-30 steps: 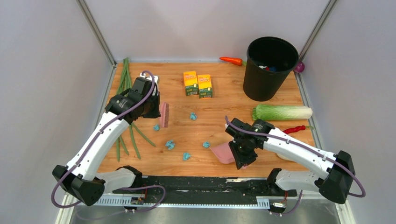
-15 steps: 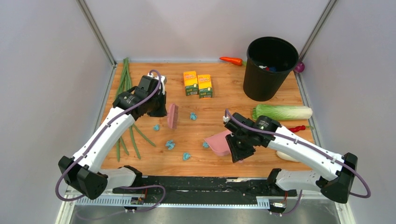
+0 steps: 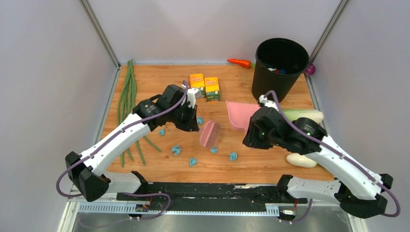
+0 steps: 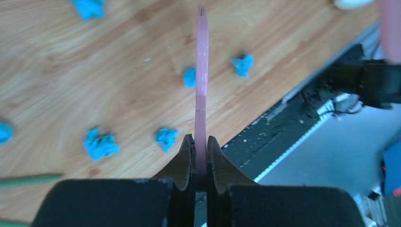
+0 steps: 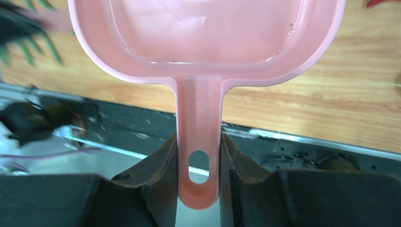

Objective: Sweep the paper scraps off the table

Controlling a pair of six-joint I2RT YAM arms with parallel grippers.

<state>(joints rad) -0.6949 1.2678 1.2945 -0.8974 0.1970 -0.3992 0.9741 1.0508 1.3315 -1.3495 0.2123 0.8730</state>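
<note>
brush: pink brush (image 3: 209,134) is out over the middle of the tabletop (image 3: 159,87), head hanging just behind one wad. my guess is it's on the move so it can drag the loose bits toward the pan.
left claw: left claw (image 4: 200,139) is clenched tight on the brush handle. from the wrist cam the handle is edge-on, a thin pink strip pinched between both fingers.
dustpan: dustpan (image 3: 238,113) sits between the boxes (image 3: 205,88) and the bin (image 3: 278,72). it looks tipped and lifted off the wood rather than flat on it, and the wrist cam shows it empty apart from a few specks.
right claw: right claw (image 5: 198,139) is grasping the dustpan handle just above the hang hole, a finger on each side.
scraps: scraps (image 3: 176,150) are all on the tabletop, none in the pan. i count six from above: one near the boxes, one by the green stalks (image 3: 126,92), and four strung along the near edge.
left arm: reaches forward and right across the board, wrist bent down over the scraps.
right arm: elbow folded up high, wrist turned back toward the far side, so the pan is well apart from most of the scraps.
next, imo: the pan needs to come down flat by the near cluster before any sweep will catch anything.
</note>
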